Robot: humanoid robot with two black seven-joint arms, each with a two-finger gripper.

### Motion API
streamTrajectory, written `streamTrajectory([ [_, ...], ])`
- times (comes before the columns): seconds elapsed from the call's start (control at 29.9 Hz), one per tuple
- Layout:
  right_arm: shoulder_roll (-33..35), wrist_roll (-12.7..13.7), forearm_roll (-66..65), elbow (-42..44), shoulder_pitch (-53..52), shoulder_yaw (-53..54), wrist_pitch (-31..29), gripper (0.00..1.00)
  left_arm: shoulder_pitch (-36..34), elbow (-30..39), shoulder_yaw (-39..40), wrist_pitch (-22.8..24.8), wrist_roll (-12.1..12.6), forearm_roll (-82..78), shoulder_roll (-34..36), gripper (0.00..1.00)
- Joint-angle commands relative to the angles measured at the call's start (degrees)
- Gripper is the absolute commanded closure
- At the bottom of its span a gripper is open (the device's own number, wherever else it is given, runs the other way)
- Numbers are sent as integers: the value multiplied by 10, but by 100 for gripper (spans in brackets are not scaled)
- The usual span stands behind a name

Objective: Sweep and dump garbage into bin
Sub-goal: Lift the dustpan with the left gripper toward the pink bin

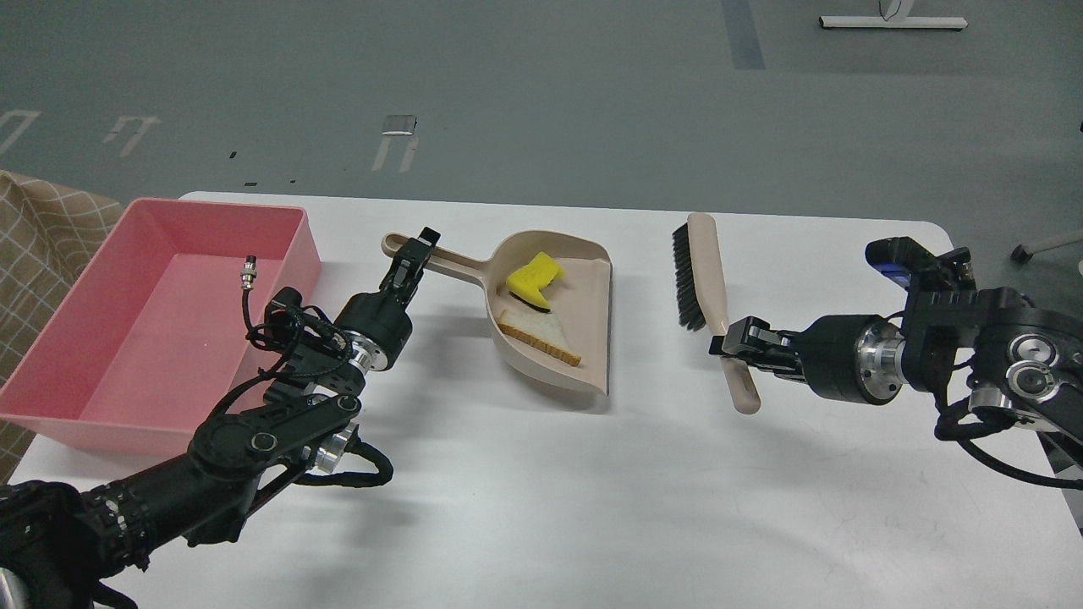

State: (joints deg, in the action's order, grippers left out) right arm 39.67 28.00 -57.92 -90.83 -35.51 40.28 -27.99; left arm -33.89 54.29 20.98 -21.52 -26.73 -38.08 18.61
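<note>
The garbage lies inside the beige dustpan [584, 338]: a bent yellow piece [533, 276] towards the back and a triangular bread slice [535, 330] in front of it. My left gripper [416, 258] is shut on the dustpan's handle [448, 264]. My right gripper [734, 342] is shut on the handle of the beige brush [709, 288] with black bristles and holds it well to the right of the dustpan. The pink bin [161, 313] stands at the table's left end, left of my left gripper, and holds no garbage.
The white table [541, 499] carries the bin. A brown checked cloth [42, 228] lies beyond the bin at the far left. A loose cable connector [249, 272] on my left arm hangs over the bin. Grey floor lies beyond the table's far edge.
</note>
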Motion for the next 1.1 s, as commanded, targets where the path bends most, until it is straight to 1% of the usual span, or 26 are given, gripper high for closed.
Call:
streamTrajectory([
  [0.0,12,0,0,0,3,0,0,100,-9,19,0,11,0,29,16,100],
  [0.23,22,0,0,0,5,1,0,100,-30,40,0,37,1,72,55,100],
  [0.43,22,0,0,0,6,1,0,100,-52,79,1,49,4,108,111,100],
  [0.57,22,0,0,0,7,1,0,100,-65,114,1,67,5,139,167,100],
  [0.7,21,0,0,0,7,1,0,100,-72,128,1,78,5,154,208,100],
  [0.77,19,0,0,1,7,1,0,100,-72,129,5,96,5,155,240,100],
  [0.84,18,0,0,2,6,1,0,100,-72,129,12,110,5,155,256,100],
  [0.97,16,0,0,4,7,1,0,100,-65,129,25,155,4,157,313,100],
  [1.07,16,0,0,4,7,1,0,100,-62,129,25,176,2,159,344,100],
])
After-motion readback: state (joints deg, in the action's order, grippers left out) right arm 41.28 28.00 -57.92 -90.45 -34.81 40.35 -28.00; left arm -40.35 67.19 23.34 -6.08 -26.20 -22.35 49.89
